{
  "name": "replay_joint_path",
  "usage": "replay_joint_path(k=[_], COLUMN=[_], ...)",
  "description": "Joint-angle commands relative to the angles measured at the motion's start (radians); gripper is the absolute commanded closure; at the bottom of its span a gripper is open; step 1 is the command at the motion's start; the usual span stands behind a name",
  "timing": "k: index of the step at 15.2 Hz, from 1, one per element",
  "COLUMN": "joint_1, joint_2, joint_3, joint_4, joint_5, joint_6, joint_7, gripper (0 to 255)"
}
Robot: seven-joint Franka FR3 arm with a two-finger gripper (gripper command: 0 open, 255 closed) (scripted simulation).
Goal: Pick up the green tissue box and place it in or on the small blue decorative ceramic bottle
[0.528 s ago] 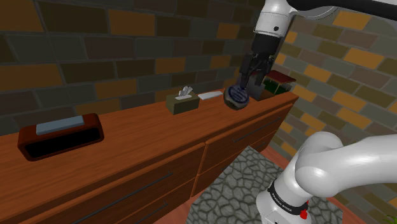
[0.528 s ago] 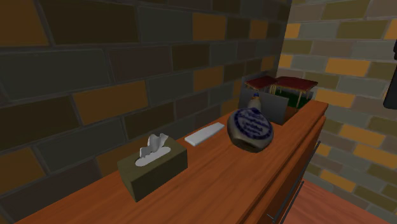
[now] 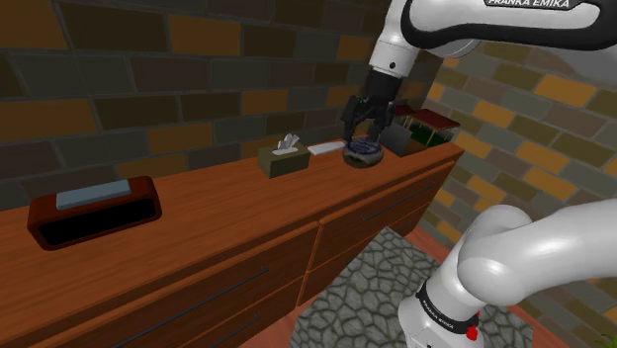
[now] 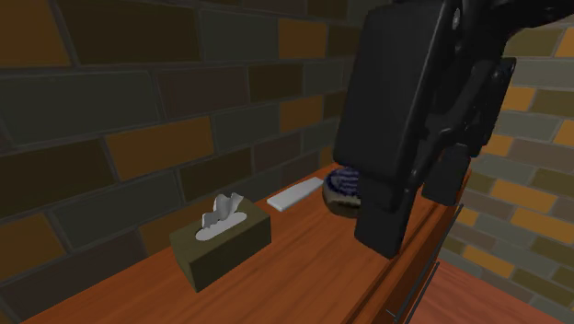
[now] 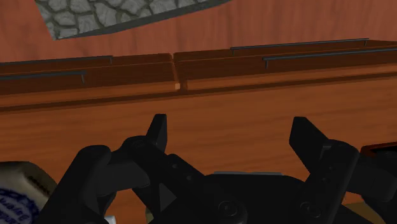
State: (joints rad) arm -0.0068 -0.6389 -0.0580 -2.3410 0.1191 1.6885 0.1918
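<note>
The olive-green tissue box (image 3: 282,159) (image 4: 221,241), with white tissue sticking out of its top, stands on the wooden dresser top (image 3: 208,213) near the brick wall. To its right in the shoulder view lies the round blue-patterned bottle (image 3: 363,152) (image 4: 341,187) (image 5: 18,194). My black gripper (image 3: 363,127) (image 5: 232,130) hangs open beside the bottle, with nothing between its fingers. It is well apart from the tissue box. In the second exterior view the black hand (image 4: 405,110) hides most of the bottle.
A flat white slab (image 3: 326,148) (image 4: 295,195) lies between the tissue box and the bottle. A box with a red lid (image 3: 427,127) stands at the dresser's far end, and a dark red clock or radio at its near end. Drawer fronts (image 5: 267,63) face a stone-patterned rug (image 3: 366,287).
The gripper has moved down and to the shoulder view's left, to beside the bottle, on the tissue box's side of it. It now covers most of the bottle in the second exterior view.
</note>
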Motion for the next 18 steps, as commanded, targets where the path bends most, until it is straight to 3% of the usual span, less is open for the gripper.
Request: replay_joint_path(k=[1,9,18], joint_1=[-0.003,-0.017,-0.024], joint_2=[0.043,0.260,0.549], joint_3=[0.008,0.014,0.003], joint_4=[-0.012,-0.007,0.109], joint_5=[0.018,0.078,0.163], joint_6=[0.086,0.404,0.695], joint_7=[0.028,0.098,0.150], gripper=[0,0,0])
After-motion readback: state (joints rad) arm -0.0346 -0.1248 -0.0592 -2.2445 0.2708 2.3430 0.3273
